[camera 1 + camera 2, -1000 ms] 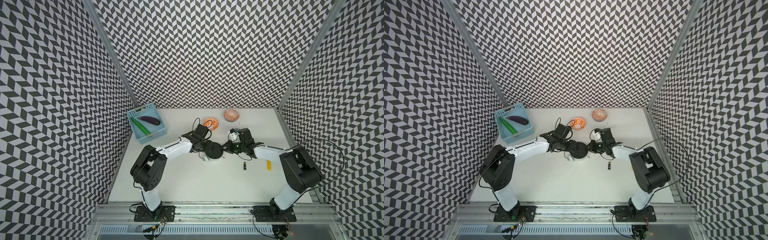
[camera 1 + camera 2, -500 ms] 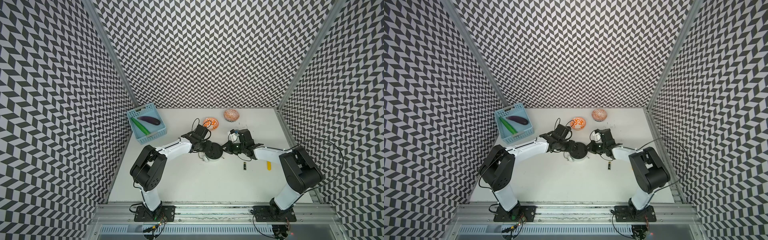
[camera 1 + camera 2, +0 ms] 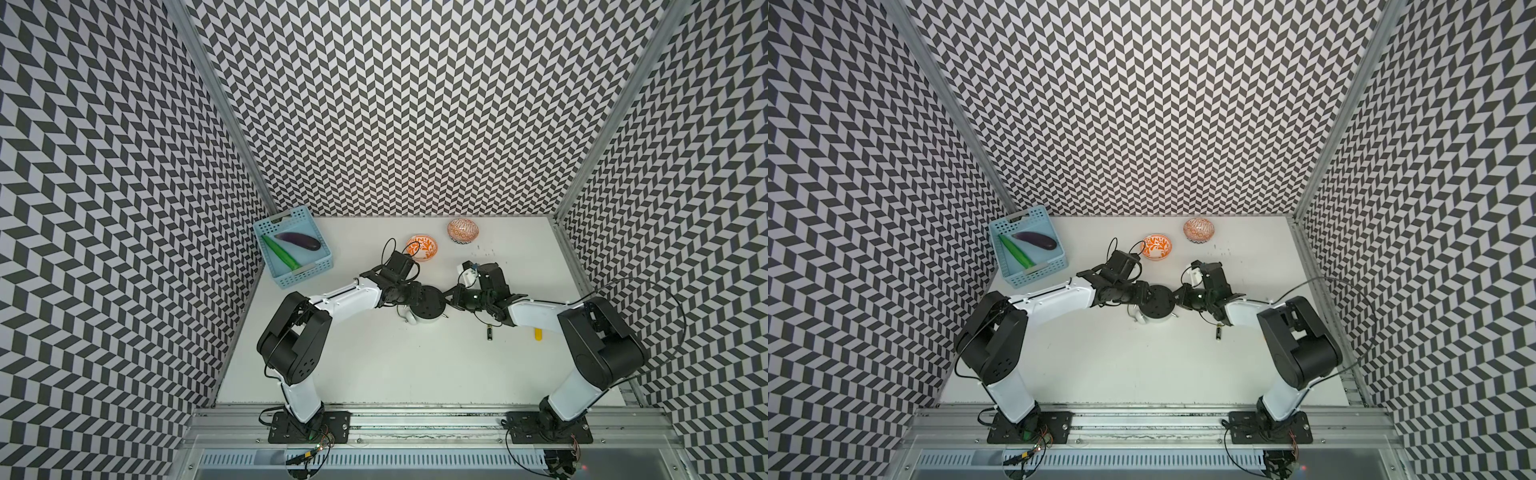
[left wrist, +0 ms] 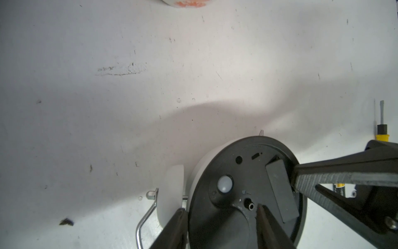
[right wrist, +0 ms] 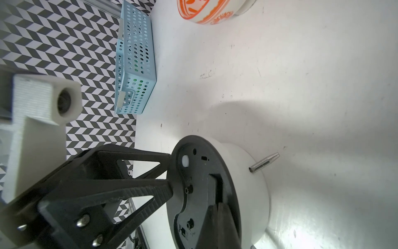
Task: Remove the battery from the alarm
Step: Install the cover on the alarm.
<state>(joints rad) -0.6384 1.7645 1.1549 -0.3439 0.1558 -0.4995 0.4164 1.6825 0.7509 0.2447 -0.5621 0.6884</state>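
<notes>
1. The white table (image 3: 415,365) carried everything I was working with.
2. The pale blue perforated basket (image 3: 307,272) sat at the far left corner. It held a purple aubergine (image 3: 298,241) and a green cucumber (image 3: 280,251), side by side.
3. The alarm (image 3: 428,303) lay face down mid-table between the two arms, black back up. In the left wrist view a dark rectangular cover (image 4: 280,189) sat on that back.
4. The left gripper (image 4: 221,210) had its fingers partly apart, straddling the alarm's edge with one outside the white body and one on the black back. I could not tell whether they pinched it.
5. The right gripper (image 4: 296,175) was closed with nothing between its fingers, its tip against the edge of the cover.
6. Two orange-patterned bowls stood behind the arms, one (image 3: 422,248) near the left wrist and one (image 3: 463,230) further back.
7. The yellow-handled screwdriver (image 3: 538,334) lay just beside the right forearm.
8. The battery (image 3: 490,333) was out of the alarm, on the table near the right arm, between the alarm and the screwdriver. Its print, glimpsed in the left wrist view, was too small for me to read.
</notes>
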